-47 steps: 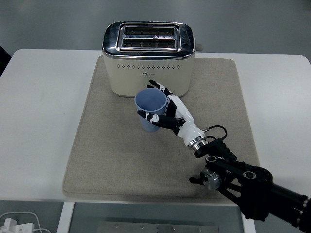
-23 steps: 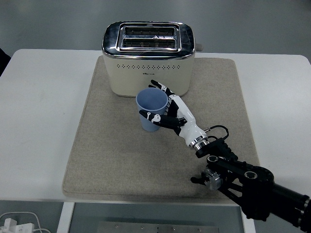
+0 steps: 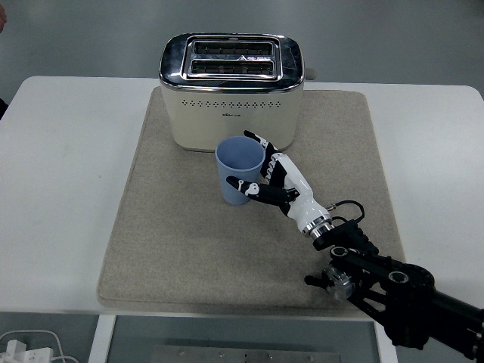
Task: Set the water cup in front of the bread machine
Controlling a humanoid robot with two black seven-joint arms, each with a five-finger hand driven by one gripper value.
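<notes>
A light blue water cup (image 3: 237, 175) stands upright on the beige mat (image 3: 174, 234), just in front of the cream bread machine (image 3: 231, 91), slightly right of its middle. My right hand (image 3: 257, 168) comes in from the lower right. Its thumb lies across the cup's front and its fingers (image 3: 253, 139) curl round the far right side, so it is shut on the cup. The cup's base seems to rest on the mat, though I cannot tell for certain. The left arm is out of view.
The mat covers the middle of the white table (image 3: 60, 166). My right forearm (image 3: 393, 291) lies over the mat's near right corner. A white charger and cable (image 3: 26, 349) sit below the table's near edge at the left.
The cup and my right hand have shifted a little to the right and slightly down, staying in front of the bread machine. My forearm moved right with them.
</notes>
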